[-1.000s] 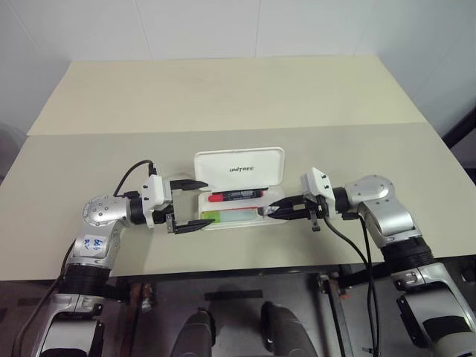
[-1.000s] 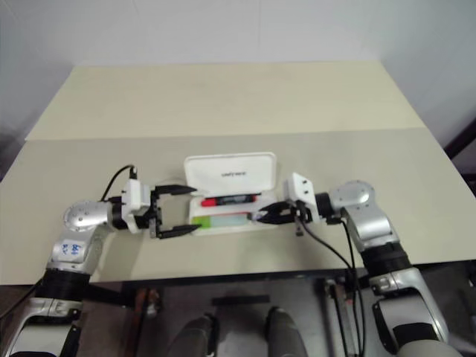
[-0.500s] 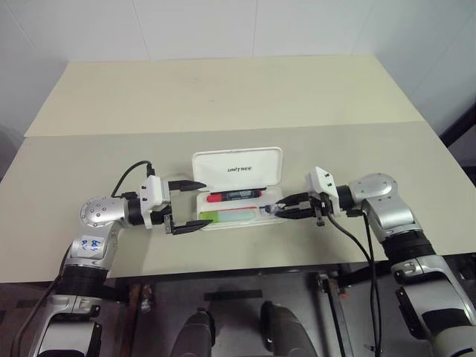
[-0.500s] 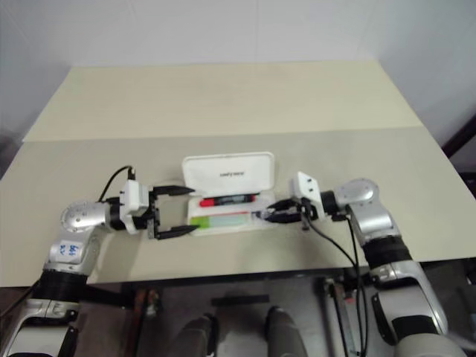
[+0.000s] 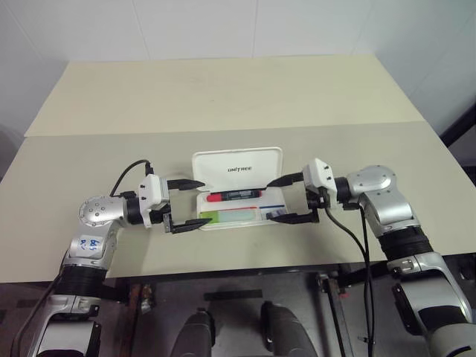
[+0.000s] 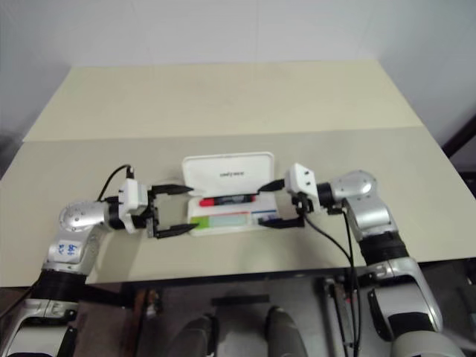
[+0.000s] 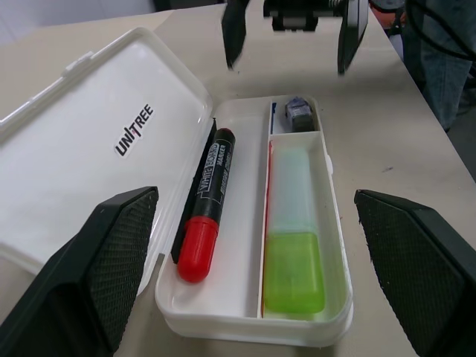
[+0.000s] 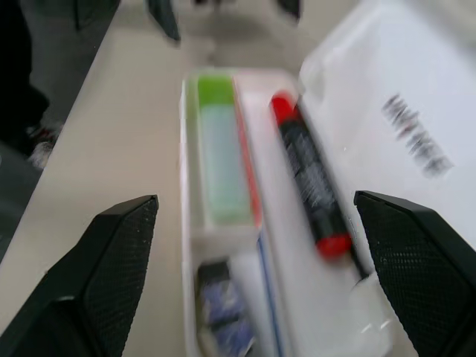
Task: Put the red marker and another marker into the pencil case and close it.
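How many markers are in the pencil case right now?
2. The red marker lies in the compartment next to the open lid; the green-capped marker lies in the compartment on the far side from the lid. Both sit inside the pencil case; no others visible.

A pale beige bench spreads wide, a straight seam running across it from side to side. Behind the bench rises a white wall. Below its near edge, dark floor.

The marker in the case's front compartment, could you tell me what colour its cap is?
Bright green, on the marker with the pale translucent barrel; the left wrist view shows it best.
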Available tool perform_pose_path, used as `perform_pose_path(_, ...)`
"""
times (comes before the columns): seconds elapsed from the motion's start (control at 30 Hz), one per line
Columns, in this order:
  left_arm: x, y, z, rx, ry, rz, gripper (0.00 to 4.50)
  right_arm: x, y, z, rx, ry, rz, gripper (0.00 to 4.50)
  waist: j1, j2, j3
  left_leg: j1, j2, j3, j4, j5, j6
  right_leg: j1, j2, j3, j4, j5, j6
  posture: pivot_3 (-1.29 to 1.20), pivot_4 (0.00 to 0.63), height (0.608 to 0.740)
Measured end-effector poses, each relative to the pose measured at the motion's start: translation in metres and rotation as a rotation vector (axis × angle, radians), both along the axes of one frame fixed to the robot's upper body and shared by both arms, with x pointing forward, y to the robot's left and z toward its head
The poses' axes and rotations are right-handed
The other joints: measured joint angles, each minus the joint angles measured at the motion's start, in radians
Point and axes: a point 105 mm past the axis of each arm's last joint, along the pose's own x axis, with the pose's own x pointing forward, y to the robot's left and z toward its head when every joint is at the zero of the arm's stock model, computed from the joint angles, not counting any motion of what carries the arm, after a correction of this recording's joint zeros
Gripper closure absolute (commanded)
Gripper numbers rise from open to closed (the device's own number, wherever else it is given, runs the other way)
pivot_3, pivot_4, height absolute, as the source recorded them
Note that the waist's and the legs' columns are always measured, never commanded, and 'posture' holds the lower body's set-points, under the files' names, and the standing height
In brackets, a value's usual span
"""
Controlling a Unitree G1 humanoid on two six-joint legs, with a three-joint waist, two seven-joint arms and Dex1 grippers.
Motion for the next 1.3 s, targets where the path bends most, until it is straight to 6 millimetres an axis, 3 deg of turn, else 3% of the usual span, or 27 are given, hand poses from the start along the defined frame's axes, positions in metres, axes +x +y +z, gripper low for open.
perform_pose_path(0.1, 0.0, 0.005, 0.002, 0.003, 0.0, 0.012, 0.0, -0.005, -0.012, 0.004, 0.031, -0.005, -0.054, 0.05, 0.006, 0.0, 0.0, 0.0, 0.0, 0.0, 0.0, 0.0, 0.0, 0.0, 0.0, 0.0, -0.001, 0.0, 0.0, 0.0, 0.15, 0.74)
perform_pose_path(0.2, -0.001, 0.01, 0.004, -0.002, 0.004, 0.012, 0.87, -0.011, -0.033, 0.004, 0.051, 0.011, -0.141, 0.0, 0.011, 0.0, 0.0, -0.001, 0.0, 0.0, 0.0, 0.0, 0.0, 0.0, -0.001, 0.0, -0.001, 0.0, 0.0, 0.0, 0.15, 0.74)
perform_pose_path(0.37, -0.001, 0.019, 0.009, -0.011, -0.005, 0.028, 2.69, -0.016, -0.062, 0.008, 0.067, 0.004, -0.259, 0.0, 0.011, 0.0, 0.0, 0.0, 0.0, 0.001, 0.0, 0.0, 0.0, 0.0, 0.0, 0.0, 0.0, 0.0, 0.0, 0.0, 0.15, 0.74)
perform_pose_path(0.53, 0.002, 0.024, 0.009, -0.031, 0.005, 0.055, 4.46, -0.017, -0.066, 0.01, 0.082, -0.009, -0.289, 0.0, 0.001, 0.0, 0.0, 0.0, 0.0, 0.001, 0.0, 0.0, 0.0, 0.0, 0.0, 0.0, 0.0, 0.0, 0.0, 0.0, 0.15, 0.74)
perform_pose_path(0.8, 0.016, 0.048, 0.018, -0.16, -0.032, 0.271, 4.49, -0.014, -0.069, 0.011, 0.1, -0.021, -0.33, 0.0, 0.001, 0.0, 0.0, 0.0, 0.0, 0.0, 0.0, 0.0, 0.0, 0.0, 0.0, 0.0, 0.0, 0.0, 0.0, 0.0, 0.15, 0.74)
perform_pose_path(0.97, 0.034, 0.061, 0.008, -0.244, 0.047, 0.461, 4.49, -0.014, -0.066, 0.015, 0.105, -0.046, -0.337, 0.0, 0.002, 0.0, 0.0, 0.0, 0.0, 0.0, 0.001, 0.0, 0.0, 0.0, 0.0, 0.0, 0.001, 0.0, 0.0, 0.0, 0.15, 0.74)
perform_pose_path(1.1, 0.049, 0.058, 0.003, -0.221, 0.068, 0.535, 4.49, -0.015, -0.065, 0.014, 0.109, -0.051, -0.344, 0.0, 0.005, 0.0, 0.0, 0.0, -0.001, 0.0, 0.001, 0.0, 0.0, 0.0, 0.0, 0.0, 0.001, 0.0, 0.001, 0.0, 0.15, 0.74)
perform_pose_path(1.3, 0.067, 0.034, 0.004, -0.195, 0.105, 0.519, 4.49, -0.017, -0.061, 0.018, 0.115, -0.072, -0.343, 0.0, 0.019, 0.0, 0.0, 0.0, -0.001, 0.0, 0.002, 0.0, 0.0, 0.0, 0.0, 0.0, 0.001, 0.0, 0.001, 0.0, 0.15, 0.74)
